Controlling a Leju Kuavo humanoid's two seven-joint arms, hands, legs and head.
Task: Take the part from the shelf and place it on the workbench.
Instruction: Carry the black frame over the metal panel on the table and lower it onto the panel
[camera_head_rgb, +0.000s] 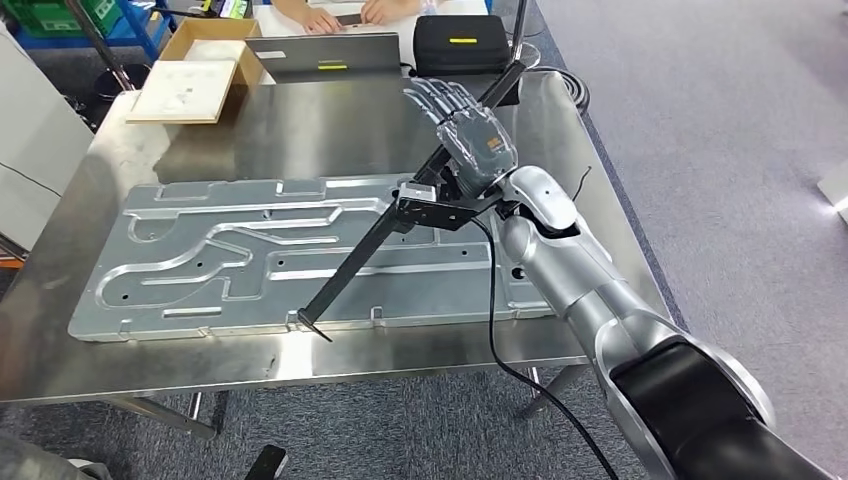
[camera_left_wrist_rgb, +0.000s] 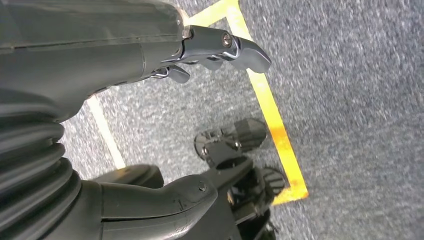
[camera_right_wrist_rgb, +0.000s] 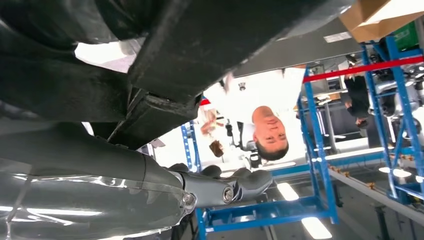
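The part (camera_head_rgb: 365, 255) is a long black bar with a bracket (camera_head_rgb: 430, 208) partway along it. It slants over the steel workbench (camera_head_rgb: 330, 125). Its lower tip (camera_head_rgb: 315, 328) touches down near the front edge of a large stamped aluminium panel (camera_head_rgb: 230, 260). My right hand (camera_head_rgb: 472, 135) holds the bar's upper stretch, fingers pointing forward and left across it. In the right wrist view the black part (camera_right_wrist_rgb: 200, 50) lies close against my right hand (camera_right_wrist_rgb: 150, 190). My left hand (camera_left_wrist_rgb: 100, 60) hangs above grey carpet, with thumb and fingers apart and nothing in them.
At the bench's far side stand an open cardboard box (camera_head_rgb: 200, 65), a grey laptop (camera_head_rgb: 320, 55) and a black case (camera_head_rgb: 460, 45). A person's hands (camera_head_rgb: 340, 15) rest beyond them. A black cable (camera_head_rgb: 495, 330) hangs from my right wrist. Blue racking (camera_right_wrist_rgb: 315, 150) stands behind the person.
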